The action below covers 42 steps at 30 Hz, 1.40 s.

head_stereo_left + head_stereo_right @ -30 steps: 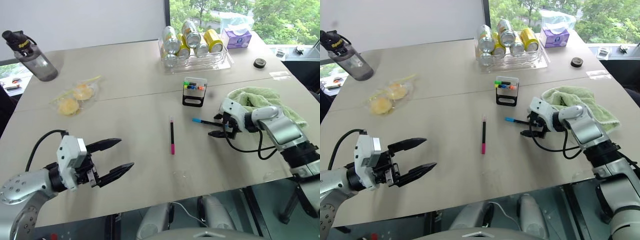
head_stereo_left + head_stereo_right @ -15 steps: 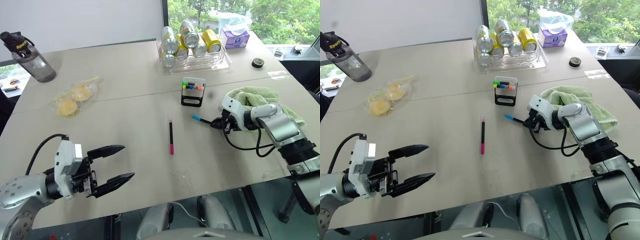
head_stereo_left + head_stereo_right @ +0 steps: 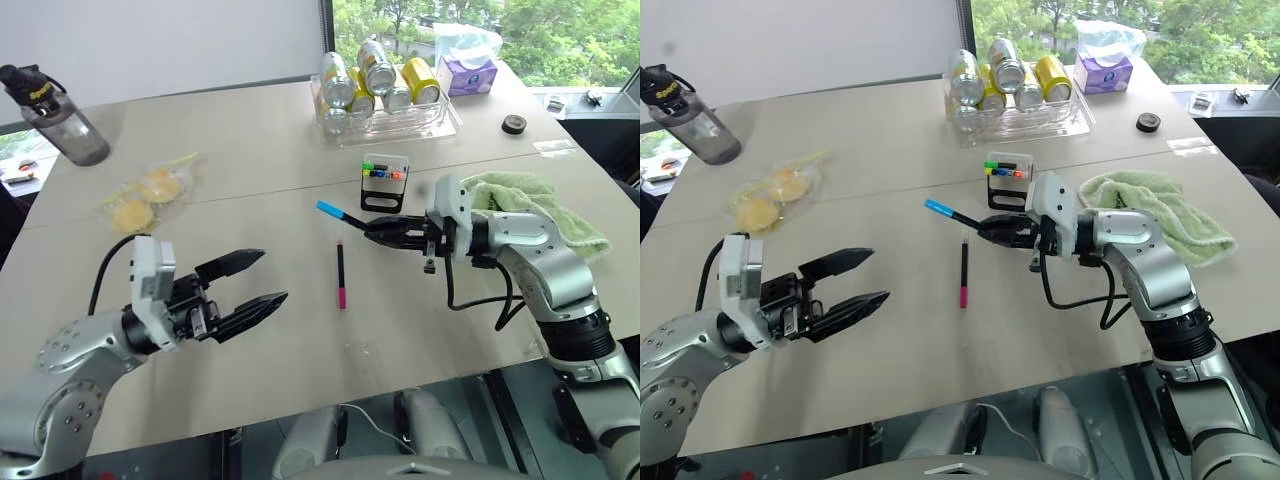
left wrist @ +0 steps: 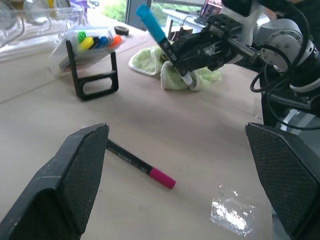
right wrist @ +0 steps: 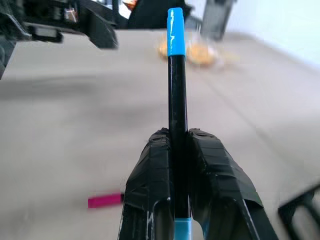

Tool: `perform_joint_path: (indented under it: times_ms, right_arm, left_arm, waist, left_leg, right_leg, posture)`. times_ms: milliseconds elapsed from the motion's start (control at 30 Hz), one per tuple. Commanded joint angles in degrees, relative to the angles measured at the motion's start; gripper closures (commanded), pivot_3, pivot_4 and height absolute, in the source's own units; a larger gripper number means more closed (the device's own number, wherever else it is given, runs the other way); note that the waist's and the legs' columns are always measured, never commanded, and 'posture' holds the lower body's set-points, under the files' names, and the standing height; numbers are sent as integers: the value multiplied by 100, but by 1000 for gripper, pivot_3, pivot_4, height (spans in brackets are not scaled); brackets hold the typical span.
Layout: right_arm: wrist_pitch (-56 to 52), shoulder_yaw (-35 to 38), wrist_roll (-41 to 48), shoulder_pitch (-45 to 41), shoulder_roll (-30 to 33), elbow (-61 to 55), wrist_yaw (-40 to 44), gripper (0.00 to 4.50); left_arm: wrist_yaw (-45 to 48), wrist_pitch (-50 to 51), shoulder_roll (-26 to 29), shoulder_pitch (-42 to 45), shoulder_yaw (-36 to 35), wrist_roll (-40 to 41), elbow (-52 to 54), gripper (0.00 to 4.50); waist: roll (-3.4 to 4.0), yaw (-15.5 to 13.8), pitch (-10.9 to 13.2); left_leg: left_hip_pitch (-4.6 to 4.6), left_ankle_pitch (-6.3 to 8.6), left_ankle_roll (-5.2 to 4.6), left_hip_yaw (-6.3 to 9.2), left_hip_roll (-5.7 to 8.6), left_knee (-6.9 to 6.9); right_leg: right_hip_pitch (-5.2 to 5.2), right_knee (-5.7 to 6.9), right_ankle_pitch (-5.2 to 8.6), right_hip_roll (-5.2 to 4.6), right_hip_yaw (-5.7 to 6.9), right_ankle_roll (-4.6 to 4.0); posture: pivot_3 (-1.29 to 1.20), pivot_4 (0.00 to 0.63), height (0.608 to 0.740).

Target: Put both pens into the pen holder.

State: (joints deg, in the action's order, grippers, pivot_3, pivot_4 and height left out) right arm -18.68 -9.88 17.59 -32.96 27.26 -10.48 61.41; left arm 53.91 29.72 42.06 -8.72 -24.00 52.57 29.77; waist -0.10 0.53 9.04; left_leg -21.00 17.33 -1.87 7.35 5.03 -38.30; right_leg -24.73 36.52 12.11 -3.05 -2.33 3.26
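Blue-capped pen (image 3: 337, 212) sits clamped in right pincer (image 3: 378, 232) above bare table (image 3: 280, 170); left pincer (image 3: 262, 281) gapes.

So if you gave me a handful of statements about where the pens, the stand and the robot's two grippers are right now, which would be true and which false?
1. The right gripper is shut on the blue-capped pen, held off the table. True.
2. The pink-ended pen is already in the pen holder. False: it lies flat on the table, in front of the holder.
3. The left gripper is open and holds nothing. True.
4. The green towel covers the pen holder. False: the towel lies apart from it, on the robot's right.
5. The cans sit in a clear tray behind the pen holder. True.
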Motion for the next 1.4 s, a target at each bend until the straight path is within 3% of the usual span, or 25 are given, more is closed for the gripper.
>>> perform_joint_path:
  times_ms: [33,267,533,667,733,767,800,867,900,1000,1033,1167,1200,1400]
  right_arm:
    - [674,-163,-239,-97,-90,-153,-45,4441]
    - [964,-404,-411,-322,-649,-42,-416,4441]
    - [1096,-686,-655,-576,-997,172,-583,4441]
    - [1123,-742,-746,-657,-1044,293,-615,4500]
    - [1127,-766,-796,-698,-1045,348,-630,4500]
    - [1133,-769,-811,-710,-1055,357,-642,4500]
    - [1131,-767,-816,-726,-1063,372,-647,4500]
    - [1103,-766,-822,-745,-1062,380,-659,4500]
    - [1085,-767,-831,-755,-1050,388,-660,4500]
    - [912,-819,-835,-770,-946,337,-564,4500]
    - [578,-872,-789,-775,-850,253,-478,3546]
    - [-966,-1153,-760,-900,-441,-193,-378,1847]
    - [-1311,-1200,-761,-979,-401,-251,-411,1218]
    - [-3113,-1527,-326,-1369,-65,-572,-62,1218]
  left_arm:
    - [-373,129,-214,376,-17,461,1,0]
    - [-2292,563,-1220,1225,454,957,117,0]
    - [-2515,773,-1475,1604,587,1770,83,0]
    - [-2491,783,-1435,1722,577,1965,-1,1147]
    - [-2431,807,-1382,1736,590,1997,-29,2164]
    - [-2385,812,-1341,1734,600,1970,-30,2950]
    - [-2349,809,-1310,1748,608,1936,-46,3095]
    - [-2277,809,-1248,1779,617,1895,-87,4180]
    - [-2226,809,-1205,1803,624,1858,-113,4487]
    - [-2032,813,-1019,1880,644,1689,-206,4487]
    - [-1891,820,-890,1920,688,1559,-252,4500]
    - [-974,753,-164,2019,1136,725,-351,4500]
    - [-784,687,-63,2034,1255,546,-368,4500]
    - [60,355,202,2175,1875,-309,-412,4500]
  waist:
    - [0,7,0]
    - [-1,20,0]
    - [-13,30,-6]
    - [-13,27,-6]
    - [-13,27,-7]
    - [-13,27,-6]
    - [-13,29,-6]
    - [-13,37,-6]
    - [-13,34,-6]
    - [-13,29,-6]
    - [-13,29,-6]
    - [-10,23,-5]
    - [-9,30,-4]
    - [-3,42,0]
  left_leg:
    - [0,0,0,-2,1,0]
    - [6,-2,4,-3,0,-2]
    - [8,-4,6,-4,2,-6]
    - [8,-4,6,-4,2,-6]
    - [8,-4,6,-4,3,-7]
    - [8,-4,6,-5,3,-7]
    - [9,-4,6,-5,3,-6]
    - [9,-4,7,-4,2,-4]
    - [9,-5,7,-4,2,-4]
    - [8,-5,7,-5,3,-5]
    - [8,-5,7,-5,3,-5]
    - [7,-4,7,-3,4,-4]
    - [7,-4,7,-4,4,-3]
    - [2,-4,7,-5,2,1]
  right_leg:
    - [-1,0,0,-1,-2,0]
    - [-5,17,0,1,-7,0]
    - [-6,24,0,3,-10,0]
    - [-6,24,0,4,-10,0]
    - [-6,23,0,4,-10,0]
    - [-6,24,0,4,-11,0]
    - [-6,24,0,4,-10,0]
    - [-8,24,0,6,-11,-1]
    - [-8,24,0,6,-11,-1]
    - [-7,23,0,5,-11,-1]
    - [-7,23,0,5,-11,-1]
    - [-7,22,1,5,-8,-1]
    - [-7,21,1,5,-10,-2]
    - [-13,19,1,4,-12,-2]
  posture:
    - [0,150,739]
    - [0,150,739]
    - [0,150,739]
    - [0,150,739]
    - [0,150,739]
    - [0,150,739]
    - [0,150,739]
    - [0,150,739]
    - [0,150,739]
    - [0,150,739]
    - [0,150,739]
    - [0,150,739]
    - [0,150,739]
    - [0,150,739]
